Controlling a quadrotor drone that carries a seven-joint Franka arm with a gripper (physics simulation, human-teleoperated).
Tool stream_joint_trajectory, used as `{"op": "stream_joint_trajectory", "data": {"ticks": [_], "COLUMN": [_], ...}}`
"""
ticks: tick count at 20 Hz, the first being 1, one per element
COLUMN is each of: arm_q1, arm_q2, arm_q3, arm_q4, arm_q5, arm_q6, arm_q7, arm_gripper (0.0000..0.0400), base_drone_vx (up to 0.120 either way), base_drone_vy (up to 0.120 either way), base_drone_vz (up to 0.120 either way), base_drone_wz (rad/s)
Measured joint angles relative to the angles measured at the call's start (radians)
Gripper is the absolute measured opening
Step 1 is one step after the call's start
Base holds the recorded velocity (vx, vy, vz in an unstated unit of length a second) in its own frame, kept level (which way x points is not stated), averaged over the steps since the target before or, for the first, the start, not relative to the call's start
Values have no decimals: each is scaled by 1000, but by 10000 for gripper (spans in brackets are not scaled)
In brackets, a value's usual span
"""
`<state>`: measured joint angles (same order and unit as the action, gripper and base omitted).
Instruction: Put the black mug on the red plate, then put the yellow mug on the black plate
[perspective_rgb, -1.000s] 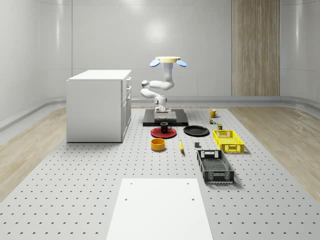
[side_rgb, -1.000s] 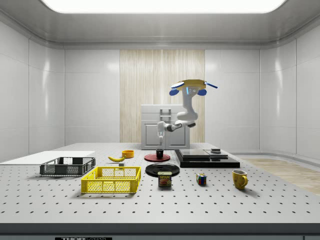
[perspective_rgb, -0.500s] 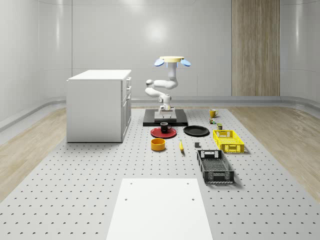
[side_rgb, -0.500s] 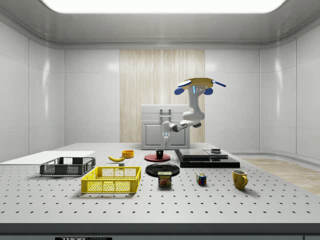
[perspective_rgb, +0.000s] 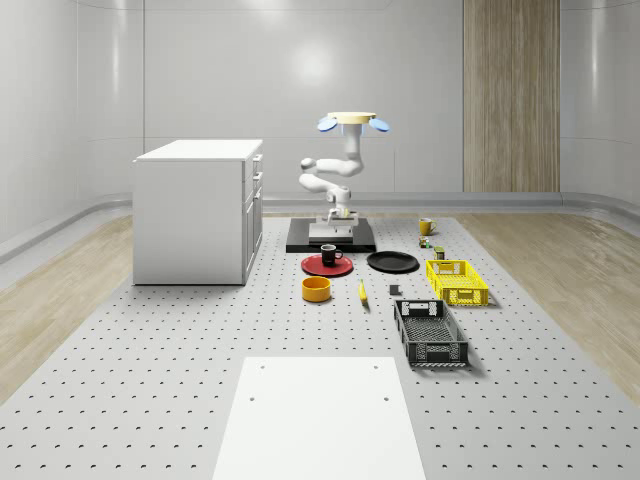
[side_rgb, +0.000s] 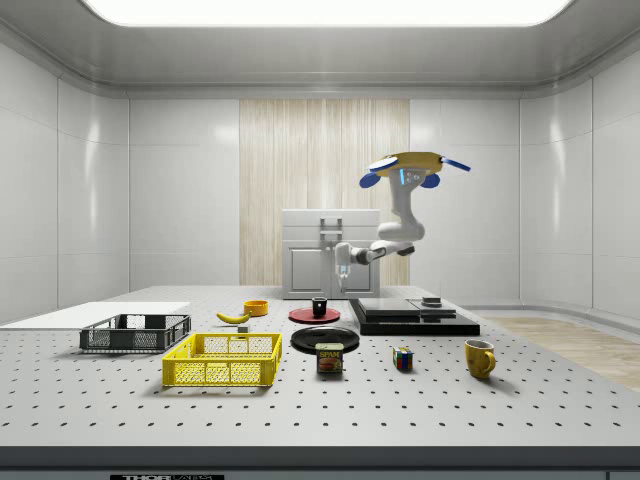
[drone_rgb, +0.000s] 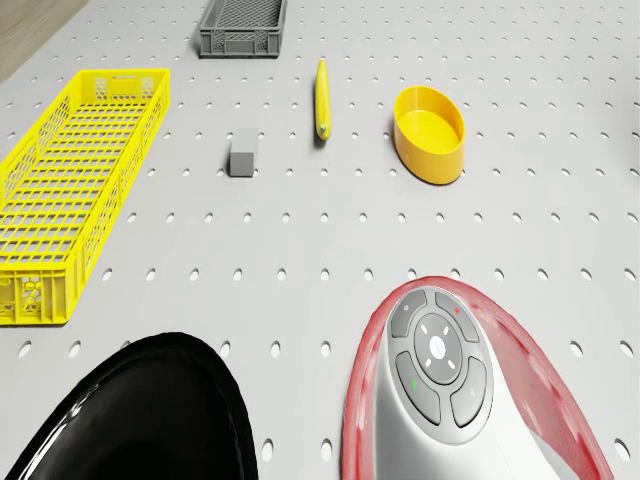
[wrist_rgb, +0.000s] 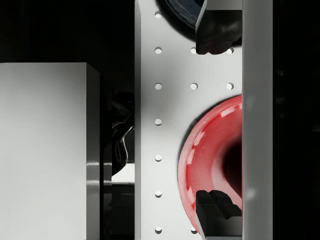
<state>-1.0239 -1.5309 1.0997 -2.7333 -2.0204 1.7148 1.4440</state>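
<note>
Now hovering over table beside red plate | gripper (side_rgb: 344, 291) open, empty | black mug (perspective_rgb: 330, 254) on red plate (perspective_rgb: 312, 266)

- The red plate (drone_rgb: 560, 370) looks glossy to me, like glazed ceramic.
- The black plate (drone_rgb: 150, 420) is shiny and smooth.
- The table (drone_rgb: 560, 170) I see as matt grey metal with holes.
- The yellow crate (drone_rgb: 70, 190) seems to be plastic mesh.
- The yellow bowl (drone_rgb: 430, 135) is smooth, perhaps plastic.
- The wall panel (perspective_rgb: 510, 95) looks like wood.
</note>
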Motion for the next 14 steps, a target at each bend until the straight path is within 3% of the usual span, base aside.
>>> {"op": "stream_joint_trajectory", "data": {"ticks": [14], "arm_q1": [2], "arm_q2": [4], "arm_q3": [0], "arm_q4": [0], "arm_q5": [-2], "arm_q6": [-4], "arm_q7": [-2], "arm_gripper": [400], "base_drone_vx": [-120], "base_drone_vy": [120], "base_drone_vz": [0], "base_drone_wz": [0]}}
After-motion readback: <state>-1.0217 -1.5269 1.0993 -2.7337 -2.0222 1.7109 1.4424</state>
